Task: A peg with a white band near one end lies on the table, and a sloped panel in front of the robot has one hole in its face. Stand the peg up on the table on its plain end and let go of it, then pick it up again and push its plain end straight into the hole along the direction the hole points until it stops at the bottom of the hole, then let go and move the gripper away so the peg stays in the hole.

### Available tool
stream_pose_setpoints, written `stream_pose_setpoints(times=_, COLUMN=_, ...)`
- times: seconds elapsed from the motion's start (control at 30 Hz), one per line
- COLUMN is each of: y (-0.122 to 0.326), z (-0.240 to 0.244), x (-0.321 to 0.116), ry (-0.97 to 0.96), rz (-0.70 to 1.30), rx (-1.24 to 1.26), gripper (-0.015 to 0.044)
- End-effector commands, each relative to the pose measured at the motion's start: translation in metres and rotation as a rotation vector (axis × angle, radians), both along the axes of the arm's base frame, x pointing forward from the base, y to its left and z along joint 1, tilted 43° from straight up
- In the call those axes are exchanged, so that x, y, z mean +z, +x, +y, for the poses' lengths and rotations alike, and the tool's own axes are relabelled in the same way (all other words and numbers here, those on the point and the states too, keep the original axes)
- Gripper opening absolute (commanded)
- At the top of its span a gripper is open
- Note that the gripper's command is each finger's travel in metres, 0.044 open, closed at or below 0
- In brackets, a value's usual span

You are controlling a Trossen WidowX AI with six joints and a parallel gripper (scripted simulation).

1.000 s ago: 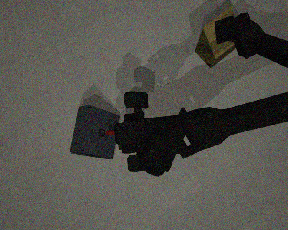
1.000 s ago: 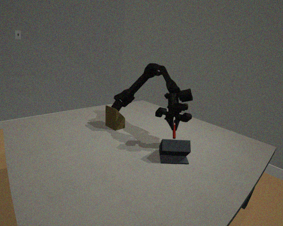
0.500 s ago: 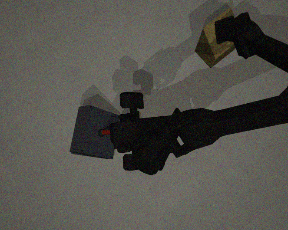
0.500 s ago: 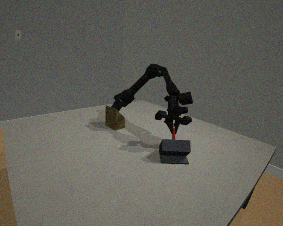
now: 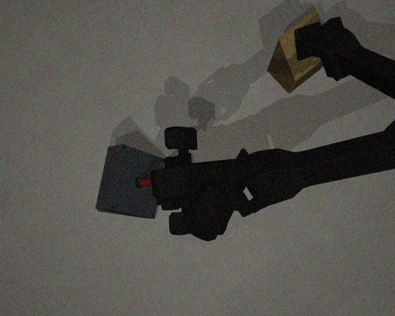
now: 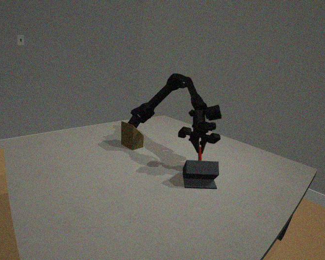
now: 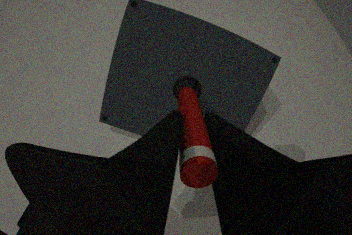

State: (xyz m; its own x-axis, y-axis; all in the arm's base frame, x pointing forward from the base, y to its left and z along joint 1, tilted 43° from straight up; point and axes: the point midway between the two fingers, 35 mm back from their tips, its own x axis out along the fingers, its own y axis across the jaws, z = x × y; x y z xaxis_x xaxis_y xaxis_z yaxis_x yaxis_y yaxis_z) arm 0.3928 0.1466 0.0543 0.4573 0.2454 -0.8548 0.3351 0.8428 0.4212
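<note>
The red peg (image 5: pixel 145 182) (image 6: pixel 199 154) (image 7: pixel 194 121) is held between the fingers of my gripper (image 6: pixel 200 150) (image 7: pixel 192 119), which is shut on it. The peg's white band (image 7: pixel 198 152) is near the end towards the wrist camera. Its plain end points at the dark sloped panel (image 5: pixel 123 170) (image 6: pixel 200 167) (image 7: pixel 150 56). In the wrist view that end overlaps the lower part of the hole (image 7: pixel 187 82); in the top view it meets the hole (image 5: pixel 138 182) from the right. How far the tip is inside the hole, if at all, I cannot tell.
A yellow-brown block (image 5: pixel 287 64) (image 6: pixel 130 137) with a slanted top stands near the arm's base. Shadows of the arm and panel fall on the table (image 5: pixel 71 258) (image 6: pixel 101 212). The table's right edge shows in the exterior view.
</note>
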Motion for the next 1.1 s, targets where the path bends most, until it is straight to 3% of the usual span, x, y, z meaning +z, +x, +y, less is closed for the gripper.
stream_pose_setpoints(times=0.0, y=0.001, z=0.0, x=-0.002, ry=-0.001, rz=0.001, rx=0.0, gripper=0.0)
stream_pose_setpoints(times=1.07, y=0.01, z=0.004, x=-0.014, ry=0.0, rz=0.001, rx=0.0, gripper=0.0)
